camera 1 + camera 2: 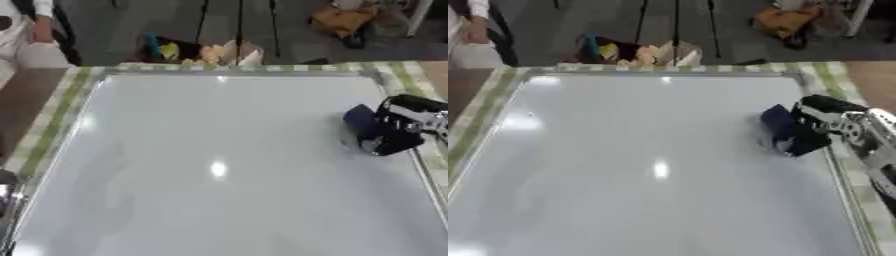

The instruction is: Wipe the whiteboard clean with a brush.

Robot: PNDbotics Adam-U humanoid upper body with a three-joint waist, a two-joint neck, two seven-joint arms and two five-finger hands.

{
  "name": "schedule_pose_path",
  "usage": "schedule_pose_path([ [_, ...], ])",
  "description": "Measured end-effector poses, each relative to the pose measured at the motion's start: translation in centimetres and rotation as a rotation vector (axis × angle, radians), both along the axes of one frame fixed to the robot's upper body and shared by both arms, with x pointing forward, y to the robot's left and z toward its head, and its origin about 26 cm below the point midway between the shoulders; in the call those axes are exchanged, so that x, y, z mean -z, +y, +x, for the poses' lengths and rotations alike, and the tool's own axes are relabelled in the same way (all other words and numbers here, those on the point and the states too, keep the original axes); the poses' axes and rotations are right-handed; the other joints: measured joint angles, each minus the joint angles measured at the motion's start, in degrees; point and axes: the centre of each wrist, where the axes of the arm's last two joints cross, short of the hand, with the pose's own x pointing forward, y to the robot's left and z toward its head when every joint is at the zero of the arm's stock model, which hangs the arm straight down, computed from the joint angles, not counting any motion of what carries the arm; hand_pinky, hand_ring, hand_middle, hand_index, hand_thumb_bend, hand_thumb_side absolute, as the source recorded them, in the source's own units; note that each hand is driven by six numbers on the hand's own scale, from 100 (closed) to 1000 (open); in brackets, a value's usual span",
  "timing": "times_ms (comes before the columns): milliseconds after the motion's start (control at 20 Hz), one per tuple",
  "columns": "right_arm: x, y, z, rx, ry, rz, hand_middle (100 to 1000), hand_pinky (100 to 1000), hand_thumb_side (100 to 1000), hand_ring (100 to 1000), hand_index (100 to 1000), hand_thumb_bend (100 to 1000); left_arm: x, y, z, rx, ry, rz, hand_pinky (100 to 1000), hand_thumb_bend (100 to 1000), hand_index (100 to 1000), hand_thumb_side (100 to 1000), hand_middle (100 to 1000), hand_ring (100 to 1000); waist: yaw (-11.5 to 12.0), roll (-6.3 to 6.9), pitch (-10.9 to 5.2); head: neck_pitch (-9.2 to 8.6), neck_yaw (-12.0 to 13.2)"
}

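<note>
The whiteboard (219, 165) fills most of the view and looks nearly clean: no clear writing shows on it, only glare spots, faint grey smudging around 8 o'clock and a small dark mark just left of the brush, so most of the wiping seems done and perhaps only a last pass over that lower-left haze and the dark mark is left. The dark blue brush (778, 125) sits on the board at about 3 o'clock, near the right frame, with the right hand (815, 125) curled round it and holding it against the surface. The left hand shows only in part, at the bottom-left edge of the left eye view.
</note>
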Motion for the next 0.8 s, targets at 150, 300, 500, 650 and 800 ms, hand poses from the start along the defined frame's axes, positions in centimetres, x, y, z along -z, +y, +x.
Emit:
schedule_pose_path([
  [150, 0.0, 0.3, -0.2, -0.021, 0.011, -0.031, 284, 527, 344, 541, 376, 100, 0.0, 0.0, 0.0, 0.000, -0.001, 0.000, 699, 216, 768, 977, 756, 825, -0.01, -0.03, 0.00, 0.00, 0.00],
  [300, -0.1, 0.6, -0.3, -0.035, 0.021, -0.045, 284, 527, 344, 541, 376, 100, 0.0, 0.0, 0.0, 0.000, -0.001, 0.000, 699, 216, 768, 977, 756, 825, -0.01, -0.03, 0.00, 0.00, 0.00],
  [500, -0.2, 1.0, -0.4, -0.052, 0.039, -0.060, 290, 531, 355, 549, 377, 100, 0.0, 0.0, 0.0, 0.000, -0.001, 0.000, 699, 215, 767, 976, 757, 825, -0.01, -0.31, 0.00, 0.00, -0.01],
  [650, -0.4, 1.5, -0.4, -0.070, 0.064, -0.077, 293, 532, 357, 552, 379, 100, 0.0, 0.0, 0.0, 0.001, -0.001, 0.000, 700, 215, 768, 976, 757, 825, 0.21, -0.45, 0.00, 0.00, -0.03],
  [800, -0.5, 1.9, -0.3, -0.084, 0.084, -0.096, 293, 533, 355, 553, 380, 100, 0.0, 0.0, 0.0, 0.001, -0.001, 0.000, 700, 215, 768, 976, 757, 825, 0.34, -0.52, -0.01, 0.00, -0.06],
])
